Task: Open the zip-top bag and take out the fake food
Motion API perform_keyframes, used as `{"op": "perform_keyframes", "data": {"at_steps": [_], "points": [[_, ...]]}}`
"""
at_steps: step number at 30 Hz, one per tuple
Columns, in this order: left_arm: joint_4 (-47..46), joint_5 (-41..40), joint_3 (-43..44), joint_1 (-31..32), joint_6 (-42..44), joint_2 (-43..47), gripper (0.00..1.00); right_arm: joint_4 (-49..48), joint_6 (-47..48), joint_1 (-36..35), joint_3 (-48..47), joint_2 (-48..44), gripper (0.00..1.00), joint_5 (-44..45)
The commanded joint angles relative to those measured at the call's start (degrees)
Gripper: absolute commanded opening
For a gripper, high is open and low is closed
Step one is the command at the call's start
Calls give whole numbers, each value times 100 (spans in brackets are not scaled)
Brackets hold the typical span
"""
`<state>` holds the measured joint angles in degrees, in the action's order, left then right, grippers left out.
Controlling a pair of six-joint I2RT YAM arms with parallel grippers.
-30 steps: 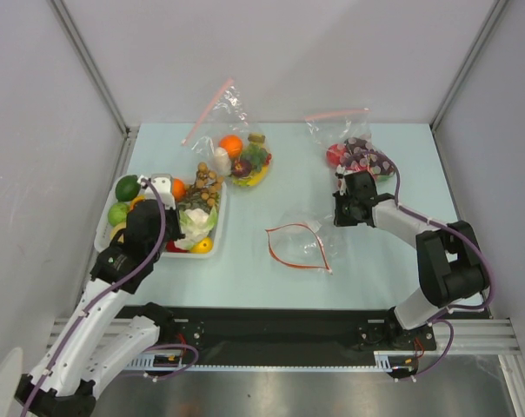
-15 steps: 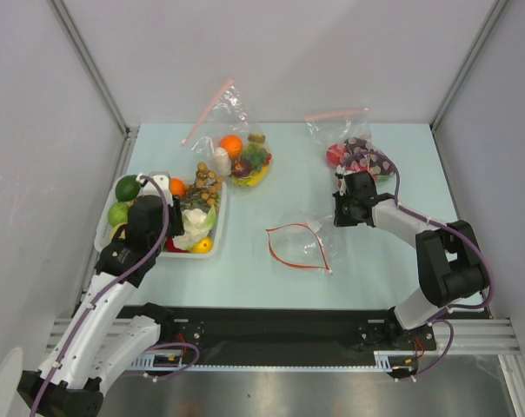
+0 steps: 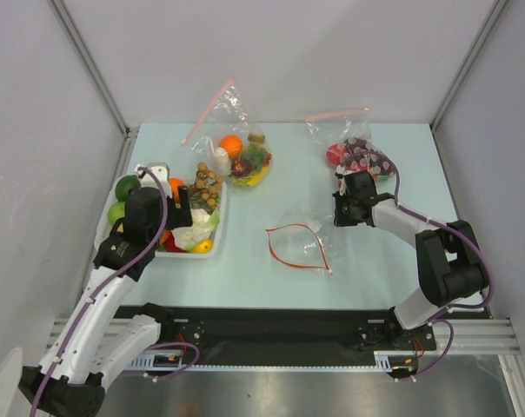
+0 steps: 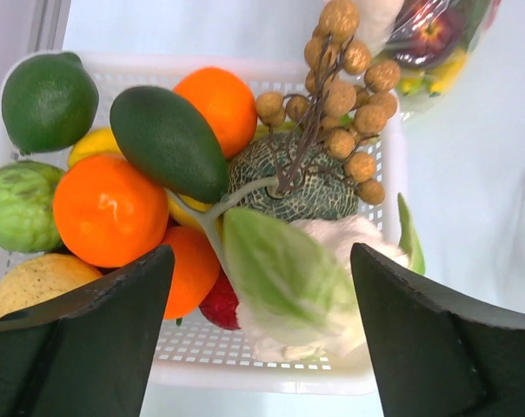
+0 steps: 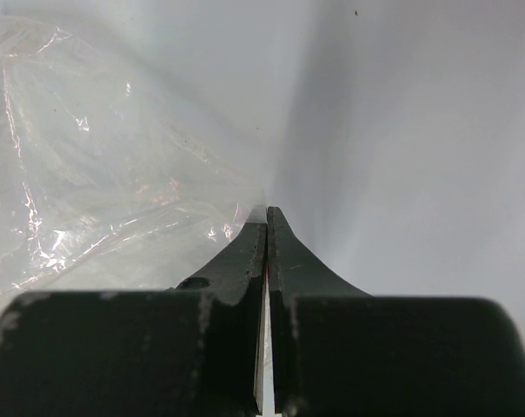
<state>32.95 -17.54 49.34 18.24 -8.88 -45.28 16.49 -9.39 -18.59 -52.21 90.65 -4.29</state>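
The left wrist and top external views show the left gripper (image 4: 261,261) gaping, empty, over the fake food (image 4: 345,113) in the basket (image 4: 271,375). The zip-top bag (image 3: 295,248) lies on the counter (image 3: 245,265) with the right gripper (image 5: 267,211) at its edge, fingers pressed together.

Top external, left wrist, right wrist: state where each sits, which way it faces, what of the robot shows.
Top external: above and behind the bases, looking down on the table; both arms show.
Left wrist: behind the left gripper, looking down into the basket of fake food; open fingers frame it.
Right wrist: behind the right gripper, facing the bag on the table; fingers shut.
Shared: the basket, top and left wrist.
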Motion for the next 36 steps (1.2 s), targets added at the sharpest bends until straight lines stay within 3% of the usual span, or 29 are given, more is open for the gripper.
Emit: {"op": "perform_keyframes", "data": {"at_steps": [1,7,14,15,18,21,23,24,27,36], "points": [[-192,146,321,-40,89,71,89,38,42,-22,-185,32,0,78],[-140,154,444,-40,62,107,100,56,33,-22,-176,14,0,78],[-192,163,559,-40,45,107,100,152,7,-31,-246,-144,0,130],[-184,181,576,-40,27,98,100,196,-2,-31,-281,-162,10,157],[-184,339,664,-40,-34,54,100,328,-11,-66,-334,-363,24,262],[-184,479,778,-40,-78,19,100,442,33,-66,-369,-670,47,298],[-192,550,814,-40,-105,19,100,548,33,-75,-404,-838,54,333],[-184,602,831,-40,-131,19,100,574,42,-83,-422,-1021,65,376],[-184,681,893,-48,-175,19,100,732,86,-83,-466,-1303,82,429],[-87,893,972,-40,-386,1,100,786,279,4,-510,-2604,89,1062]]}}
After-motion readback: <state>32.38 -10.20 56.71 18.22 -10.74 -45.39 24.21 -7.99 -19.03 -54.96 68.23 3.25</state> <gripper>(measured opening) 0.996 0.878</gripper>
